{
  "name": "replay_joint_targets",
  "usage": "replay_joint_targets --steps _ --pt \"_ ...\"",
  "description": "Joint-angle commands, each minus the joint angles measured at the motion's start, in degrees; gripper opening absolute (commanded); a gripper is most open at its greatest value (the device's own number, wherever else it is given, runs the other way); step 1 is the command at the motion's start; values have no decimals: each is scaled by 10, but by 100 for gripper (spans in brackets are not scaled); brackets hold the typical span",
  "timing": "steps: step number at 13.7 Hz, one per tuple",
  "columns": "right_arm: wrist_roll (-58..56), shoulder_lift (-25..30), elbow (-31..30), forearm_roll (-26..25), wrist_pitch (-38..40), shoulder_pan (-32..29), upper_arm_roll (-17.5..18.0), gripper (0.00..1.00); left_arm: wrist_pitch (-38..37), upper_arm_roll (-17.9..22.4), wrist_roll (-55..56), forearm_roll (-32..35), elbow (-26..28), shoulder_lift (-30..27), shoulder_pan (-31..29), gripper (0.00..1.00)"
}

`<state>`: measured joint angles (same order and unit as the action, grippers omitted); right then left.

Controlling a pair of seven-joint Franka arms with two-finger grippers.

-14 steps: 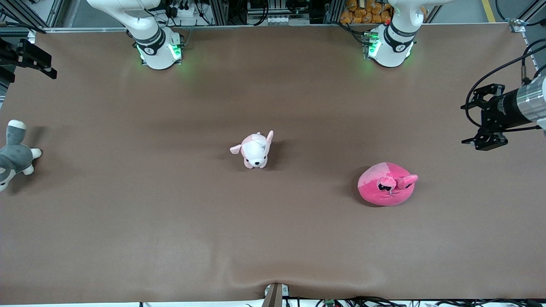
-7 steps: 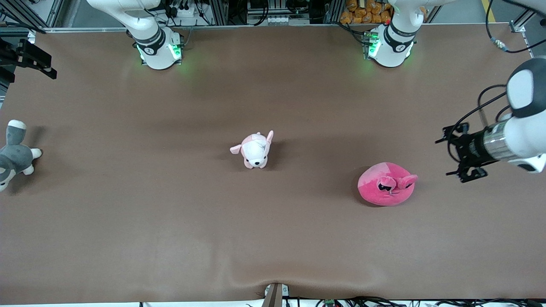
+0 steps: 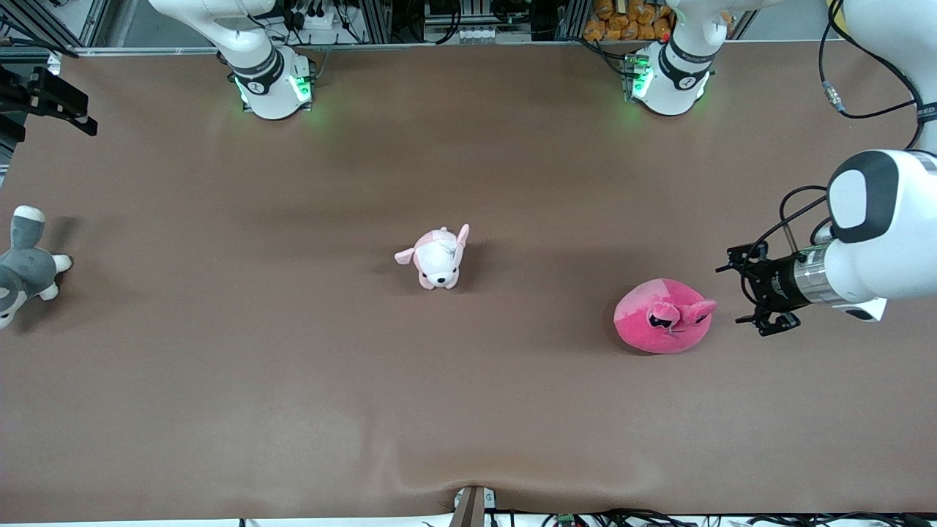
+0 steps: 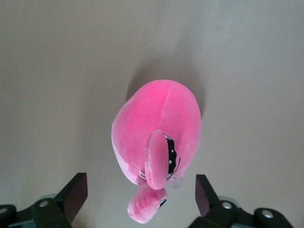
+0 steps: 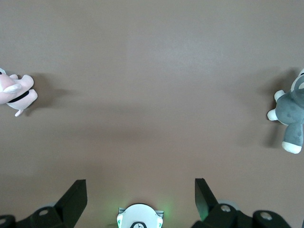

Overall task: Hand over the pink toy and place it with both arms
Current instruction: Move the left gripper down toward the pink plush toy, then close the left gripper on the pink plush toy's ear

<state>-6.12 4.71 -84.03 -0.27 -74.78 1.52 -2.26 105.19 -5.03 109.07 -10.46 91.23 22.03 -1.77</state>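
Note:
The pink toy [image 3: 662, 318] lies on the brown table toward the left arm's end, its black half-lidded eyes facing the front camera. In the left wrist view the pink toy [image 4: 156, 128] fills the middle, one ear nub reaching down between the fingers. My left gripper [image 3: 741, 293] hangs open well above the toy's height, on the side of the left arm's table end, and touches nothing. The same left gripper [image 4: 141, 176] has its black fingers [image 4: 76, 190] spread wide. My right gripper [image 5: 140, 183] is open and empty high over the table, and the right arm waits.
A pale pink-and-white puppy plush [image 3: 438, 258] stands near the table's middle. A grey-and-white plush [image 3: 25, 267] lies at the right arm's end of the table. The two arm bases [image 3: 272, 84] glow green along the table's edge. The brown cloth [image 3: 439, 483] is rumpled near the front edge.
The left arm has swung in from the table's end and lowered its open gripper toward the pink toy. The toys and the right arm have not moved.

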Motion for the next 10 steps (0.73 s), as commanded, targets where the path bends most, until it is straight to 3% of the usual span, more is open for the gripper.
replay_joint_targets --steps 1,8,10 --pt "7 6 -6 7 1 0 -2 100 42 -2 12 -10 30 -1 -1 97" --pt "7 6 -6 7 2 -1 -2 100 99 -2 25 -35 41 28 12 95" --pt "7 6 -6 6 2 -1 -2 100 99 -2 31 -40 41 35 14 74"
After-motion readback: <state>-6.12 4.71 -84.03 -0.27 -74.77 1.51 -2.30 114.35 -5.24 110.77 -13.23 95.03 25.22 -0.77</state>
